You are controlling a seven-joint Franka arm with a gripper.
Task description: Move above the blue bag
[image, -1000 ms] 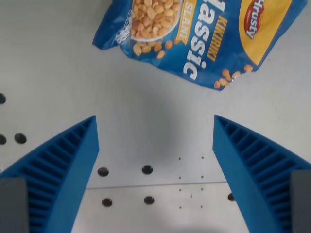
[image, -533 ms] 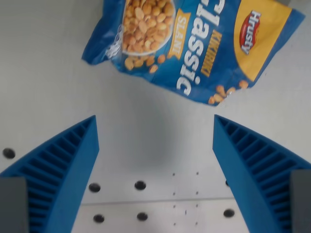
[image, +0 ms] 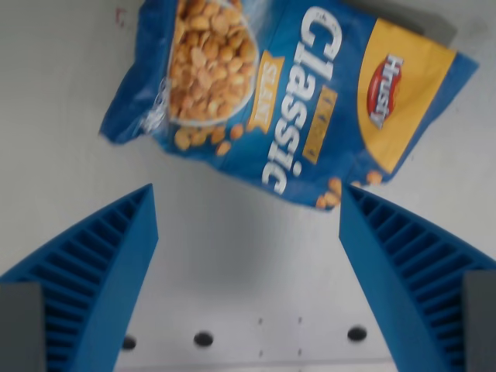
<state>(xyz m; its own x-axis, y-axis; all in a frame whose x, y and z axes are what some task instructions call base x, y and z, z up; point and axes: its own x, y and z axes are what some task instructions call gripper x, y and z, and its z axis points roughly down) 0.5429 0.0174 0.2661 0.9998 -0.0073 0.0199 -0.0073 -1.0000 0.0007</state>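
The approach step is in hand: the camera is looking straight down at the white table (image: 62,116), and the blue Hrusty Classic peanut bag (image: 287,101) is filling the upper part of the wrist view, lying flat and slanted on the surface. The gripper (image: 248,263) is hovering short of the bag, its midpoint over bare table just below the bag's lower edge. It is spread wide and holding nothing, with the two blue ribbed fingers (image: 93,271) standing well apart at the bottom corners of the view. The finger on the wrist view's right is reaching up close to the bag's lower corner in the picture, though whether it is near it in height cannot be told.

By my judgement the move is partly done. What it is calling for next is more travel toward the bag's printed middle, so that the gap between the fingers is sitting over the bag rather than beside it. A row of dark mounting holes (image: 203,339) is lying on the far side of the gripper from the bag.
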